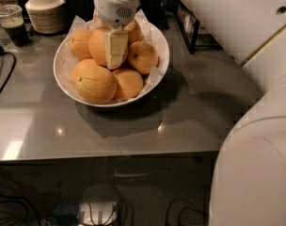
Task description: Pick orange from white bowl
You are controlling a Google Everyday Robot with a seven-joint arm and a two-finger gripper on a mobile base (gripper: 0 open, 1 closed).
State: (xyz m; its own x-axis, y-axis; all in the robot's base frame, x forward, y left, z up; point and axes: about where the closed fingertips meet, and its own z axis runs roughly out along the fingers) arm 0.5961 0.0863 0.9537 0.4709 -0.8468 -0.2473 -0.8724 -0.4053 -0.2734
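The white bowl (pixel 158 40), lined with crinkled white paper, stands on the grey table and holds several oranges. The large plain orange (pixel 98 48) lies in the middle of the pile. My gripper (pixel 113 55) reaches down from above right onto this orange and covers its right side. A large orange with a dark stem dot and creases (pixel 93 83) lies at the front left. Smaller oranges lie at the left (pixel 79 44), the right (pixel 143 57) and the front (pixel 129 82).
A stack of beige ribbed bowls (pixel 45 12) and a plastic cup with a dark drink (pixel 11 23) stand at the back left. Black cables (pixel 1 74) run along the left edge. My white arm fills the right side. The table's front edge (pixel 105 155) is near.
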